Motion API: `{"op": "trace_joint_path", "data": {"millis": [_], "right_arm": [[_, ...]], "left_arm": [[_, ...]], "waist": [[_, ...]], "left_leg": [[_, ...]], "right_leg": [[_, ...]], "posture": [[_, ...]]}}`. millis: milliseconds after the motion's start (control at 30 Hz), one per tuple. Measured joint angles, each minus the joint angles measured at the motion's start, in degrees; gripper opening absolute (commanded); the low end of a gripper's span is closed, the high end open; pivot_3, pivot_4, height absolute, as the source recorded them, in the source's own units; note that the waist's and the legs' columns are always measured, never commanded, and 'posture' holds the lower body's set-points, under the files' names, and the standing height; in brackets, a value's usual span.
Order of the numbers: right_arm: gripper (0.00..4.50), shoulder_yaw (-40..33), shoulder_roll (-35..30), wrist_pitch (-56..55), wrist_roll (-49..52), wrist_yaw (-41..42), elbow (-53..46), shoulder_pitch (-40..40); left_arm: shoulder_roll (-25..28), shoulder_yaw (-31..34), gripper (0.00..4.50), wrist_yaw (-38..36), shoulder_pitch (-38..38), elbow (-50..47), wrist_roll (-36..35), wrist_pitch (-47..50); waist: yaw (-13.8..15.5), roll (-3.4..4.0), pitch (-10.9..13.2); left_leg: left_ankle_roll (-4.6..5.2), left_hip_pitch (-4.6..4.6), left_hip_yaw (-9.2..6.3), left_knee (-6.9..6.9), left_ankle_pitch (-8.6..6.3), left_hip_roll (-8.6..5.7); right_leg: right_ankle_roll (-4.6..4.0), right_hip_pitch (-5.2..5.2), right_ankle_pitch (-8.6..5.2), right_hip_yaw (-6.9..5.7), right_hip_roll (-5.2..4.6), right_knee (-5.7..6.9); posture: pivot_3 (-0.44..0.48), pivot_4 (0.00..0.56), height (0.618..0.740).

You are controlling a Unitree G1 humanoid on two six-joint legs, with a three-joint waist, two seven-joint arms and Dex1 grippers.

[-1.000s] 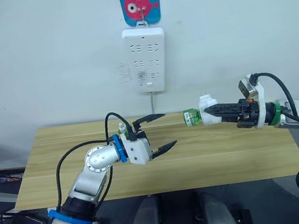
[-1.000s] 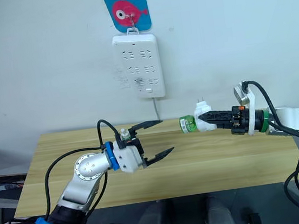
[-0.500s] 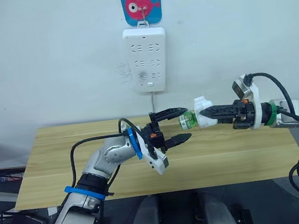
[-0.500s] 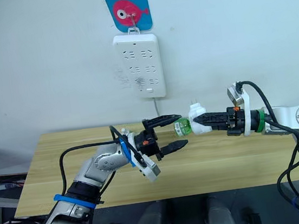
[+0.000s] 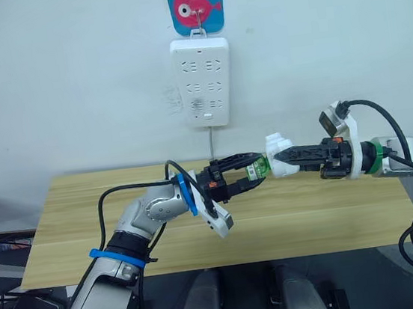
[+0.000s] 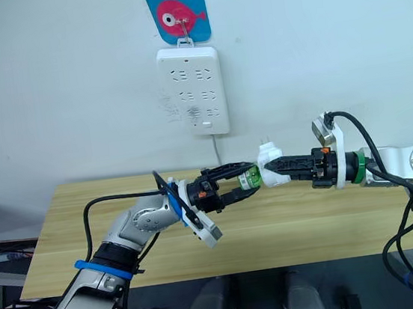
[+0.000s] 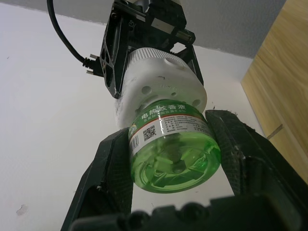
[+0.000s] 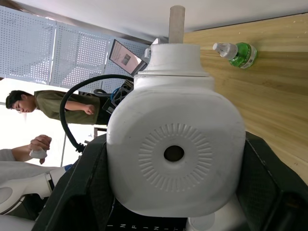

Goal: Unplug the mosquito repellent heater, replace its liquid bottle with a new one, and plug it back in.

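The left end effector (image 5: 245,171) has its two black fingers (image 7: 114,163) closed down to the width of the green liquid bottle (image 7: 172,144), one on each side of the clear body below the label, so it appears to have a firm pinch on the bottle alone. The right end effector (image 5: 286,157) is clamped on the mosquito repellent heater (image 5: 276,148), gripping its white rounded shell by the flanks with the round vent (image 8: 173,153) turned back toward its own wrist and the bottle end pointing across at the other arm. The two meet in mid-air above the tabletop (image 5: 312,213), in front of the wall, with the bottle's neck seated in the heater; that opposed hold looks chosen so one arm can brace the unit while the other twists and draws the bottle out. The heater is already off the white power strip (image 5: 201,82), which hangs on the wall under a blue fish hook (image 5: 195,3) with its sockets bare. A second green bottle (image 8: 237,52) with a white cap lies on its side on the wood near the far edge (presumably the replacement), kept well apart from the exchange.
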Motion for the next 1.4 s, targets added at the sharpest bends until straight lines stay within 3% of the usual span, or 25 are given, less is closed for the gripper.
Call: {"op": "trace_joint_path", "data": {"millis": [100,200,300,333,400,500,633,700,800,1200,1400], "right_arm": [[2.97,0.0,-0.6,0.2,0.5,0.2,-0.4,0.0],[2.97,0.1,-2.1,1.5,-0.1,2.0,-1.5,0.0],[2.97,-0.4,-3.5,1.7,-2.1,5.8,-4.8,0.0],[2.97,-0.6,-3.9,1.6,-2.3,6.8,-5.2,-0.1],[2.97,-0.6,-4.0,1.4,-2.6,8.2,-5.8,-0.2],[2.97,-0.2,-4.0,1.4,-2.8,10.3,-6.7,-0.3],[2.97,0.0,-3.9,1.2,-4.1,11.8,-7.4,-0.4],[2.97,0.3,-3.9,1.2,-4.0,11.8,-7.5,-0.5],[2.97,1.0,-3.9,1.3,-3.5,11.6,-8.4,-0.5],[2.97,0.8,-5.7,0.7,-3.3,10.3,-7.7,0.6],[2.97,0.4,-6.0,0.6,-4.6,9.8,-3.1,0.3]], "left_arm": [[0.5,-3.8,2.31,-7.3,1.1,-1.6,-13.3,5.3],[2.2,-7.2,2.31,-18.4,3.4,-8.7,-30.2,18.0],[4.9,-7.4,2.31,-26.1,4.2,-19.1,-45.3,37.5],[6.4,-7.3,2.31,-27.4,4.3,-23.6,-54.7,49.4],[8.6,-5.5,2.31,-27.1,3.7,-28.3,-72.3,70.5],[10.7,-1.1,2.31,-21.6,-0.1,-25.8,-100.7,100.1],[8.5,2.5,2.31,-11.6,-2.6,-17.1,-120.4,118.7],[7.5,4.0,2.31,-7.9,-2.5,-14.5,-125.8,123.4],[7.5,6.0,2.31,-5.4,-2.0,-14.2,-127.9,127.2],[4.8,13.9,2.31,-2.2,0.5,-13.8,-125.0,131.8],[7.2,17.2,2.31,-4.5,3.3,-14.7,-121.9,134.3]], "waist": [[-0.1,0.0,0.0],[-0.2,0.0,0.0],[-0.5,0.01,0.0],[-0.6,0.0,0.0],[-1.1,0.01,0.0],[-1.6,0.01,0.0],[-1.7,0.0,0.0],[-1.6,0.0,0.0],[-1.6,0.0,0.0],[-1.5,-0.01,0.0],[-1.5,-0.02,0.0]], "left_leg": [[0.0,0.0,0.0,0.01,0.0,0.0],[-0.01,-0.02,-0.06,0.04,0.0,0.01],[-0.01,-0.02,-0.1,0.05,0.0,0.01],[-0.01,-0.02,-0.16,0.08,0.0,0.01],[-0.01,-0.01,-0.21,0.11,0.01,0.0],[-0.02,-0.01,-0.27,0.13,0.01,0.0],[-0.02,0.03,-0.19,0.13,0.01,-0.03],[-0.03,0.02,-0.16,0.14,0.02,-0.03],[-0.03,0.03,-0.12,0.13,0.02,-0.04],[-0.04,0.03,-0.06,0.15,0.03,-0.06],[-0.04,0.03,-0.01,0.14,0.02,-0.06]], "right_leg": [[0.0,0.0,0.0,0.01,0.0,0.01],[-0.01,-0.01,0.0,0.0,0.01,0.0],[-0.01,0.03,-0.01,0.01,0.04,0.0],[0.0,0.04,-0.01,0.0,0.07,-0.01],[0.02,0.05,-0.03,-0.01,0.1,0.01],[0.14,0.04,-0.1,0.01,0.22,0.07],[0.18,0.04,-0.13,0.08,0.29,0.14],[0.18,0.03,-0.13,0.12,0.25,0.13],[0.16,0.04,-0.12,0.17,0.23,0.13],[0.15,0.03,-0.11,0.23,0.15,0.13],[0.14,0.01,-0.11,0.27,0.15,0.14]], "posture": [[0.07,0.203,0.74],[0.068,0.202,0.74],[0.066,0.202,0.74],[0.071,0.199,0.74],[0.074,0.194,0.74],[0.071,0.192,0.74],[0.068,0.19,0.74],[0.068,0.19,0.74],[0.052,0.18,0.74],[0.048,0.182,0.74],[0.053,0.188,0.74]]}}
